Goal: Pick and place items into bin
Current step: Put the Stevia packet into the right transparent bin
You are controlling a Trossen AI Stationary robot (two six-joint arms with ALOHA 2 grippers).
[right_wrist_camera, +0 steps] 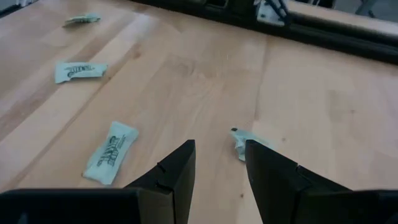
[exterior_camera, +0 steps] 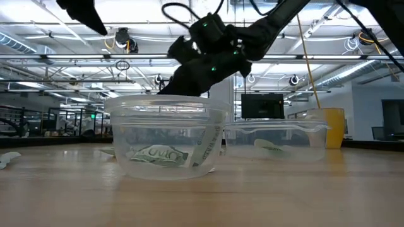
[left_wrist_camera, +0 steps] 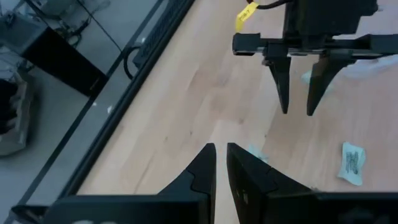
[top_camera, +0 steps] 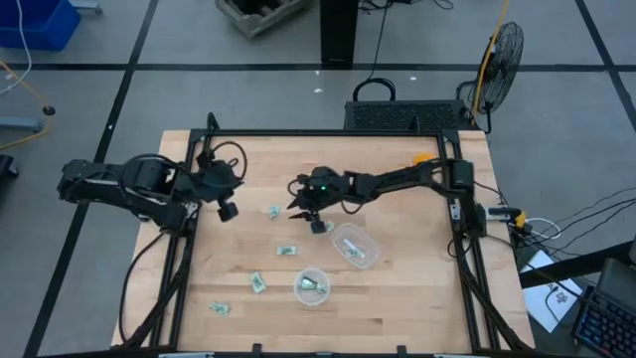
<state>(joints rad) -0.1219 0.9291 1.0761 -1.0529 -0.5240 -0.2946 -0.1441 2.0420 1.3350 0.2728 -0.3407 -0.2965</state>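
While a few packets already sit in the round cup (top_camera: 312,286) and the bin (top_camera: 355,245), my right gripper (top_camera: 303,207) hangs part-open and empty over a packet (top_camera: 273,212), five loose, my left gripper (left_wrist_camera: 221,163) near-closed, empty.

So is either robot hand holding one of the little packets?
No, nothing is held. The right gripper is open over the table with a crumpled packet lying just beyond its tips. The left gripper is nearly shut, with nothing between its fingers.

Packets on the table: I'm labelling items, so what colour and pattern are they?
White packets with green printing; the right wrist view shows it best.
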